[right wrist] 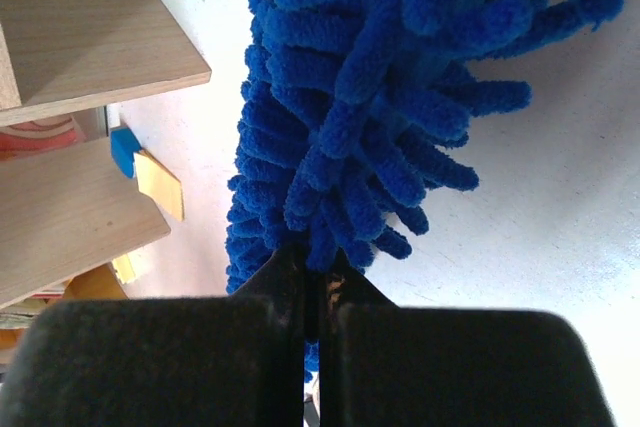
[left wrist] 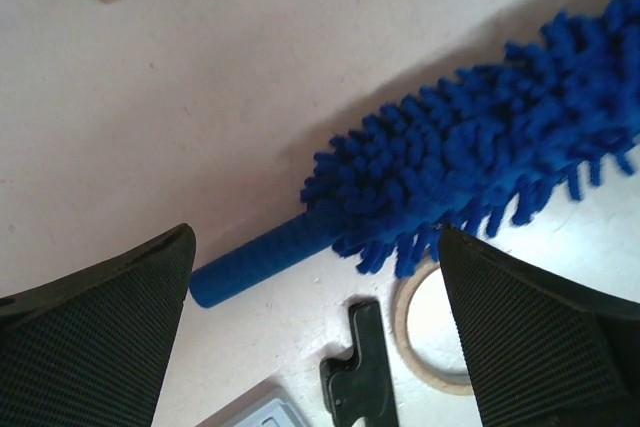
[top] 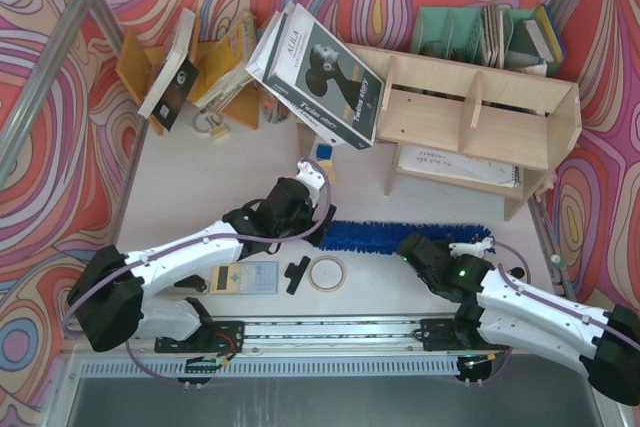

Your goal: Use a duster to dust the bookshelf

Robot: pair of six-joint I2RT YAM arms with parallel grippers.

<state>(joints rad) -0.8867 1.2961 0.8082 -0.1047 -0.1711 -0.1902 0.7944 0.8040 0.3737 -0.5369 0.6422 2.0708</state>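
**Above the white tabletop, duster pinched by one arm, handle free before the other**

At the right gripper (right wrist: 312, 287) we see both black fingers pressed flat together, with blue strands caught in the seam between them, so it is clenched on the long bright blue fluffy duster (right wrist: 370, 97). From that pinch the head runs away in thick, soft microfibre strands, dense and shaggy on every side.

From above, the duster (top: 410, 237) is held a little above the white table (top: 200, 187), stretched left to right between the two arms. Its short dark blue plastic handle (left wrist: 250, 267) is a plain smooth cylinder held clear of the surface. The left gripper (left wrist: 315, 332) hangs over that handle end with its fingers spread wide, touching nothing.

Behind the duster stands the large pale plywood bookshelf (top: 480, 112), a strip of bare table between them. Its lower edge (right wrist: 90, 37) is near the strands but apart. On the near side, a pale round tape ring (left wrist: 420, 347) sits just beside the head, a small black plastic clip (left wrist: 360, 377) next to it.
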